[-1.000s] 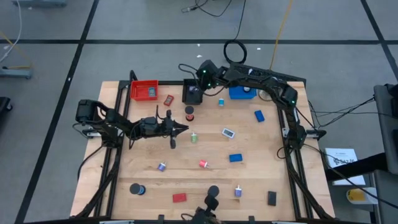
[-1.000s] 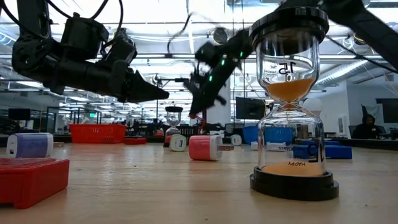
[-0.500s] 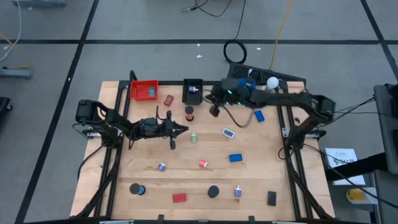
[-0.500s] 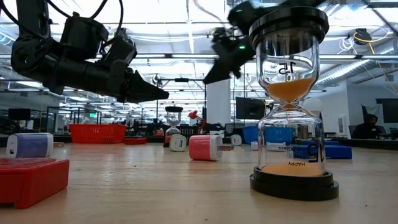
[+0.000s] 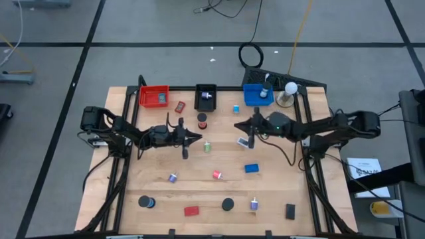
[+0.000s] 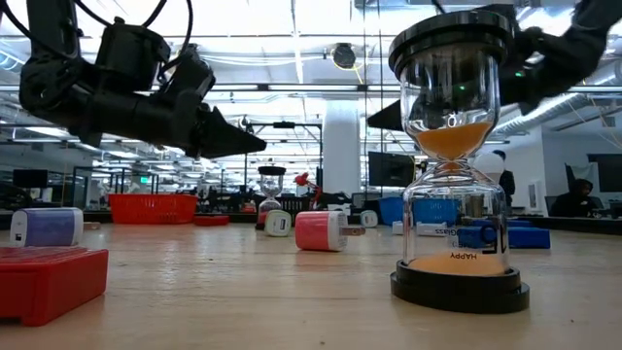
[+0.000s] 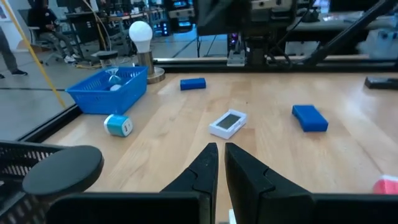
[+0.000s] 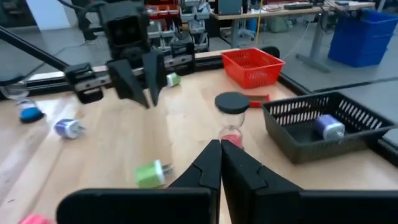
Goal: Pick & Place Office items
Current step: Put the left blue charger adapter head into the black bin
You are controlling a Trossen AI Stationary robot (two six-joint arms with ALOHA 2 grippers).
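Note:
Small office items lie scattered on the wooden table [image 5: 133,166]: a green piece [image 5: 207,147], a white-and-blue tag [image 5: 244,141], a blue block [image 5: 251,168], a red block [image 5: 191,211] and black discs [image 5: 228,204]. My left gripper [image 5: 197,137] hovers level left of centre, shut and holding nothing; in its wrist view [image 7: 219,165] the tag [image 7: 227,122] lies ahead of it. My right gripper [image 5: 238,127] hovers level right of centre, shut and holding nothing [image 8: 219,158], pointing toward the left arm. A red-sand hourglass [image 8: 232,118] stands ahead of it.
Along the far edge stand a red tray [image 5: 154,97], a black tray [image 5: 206,97] with a small piece inside, and a blue tray [image 5: 257,95], with a white ball lamp [image 5: 290,87] at the far right. An hourglass [image 6: 457,165] stands near the front edge.
My right arm has drawn back from above the black tray toward the table's right edge and a little nearer, tipping from a downward slant to level. My left arm has kept still.

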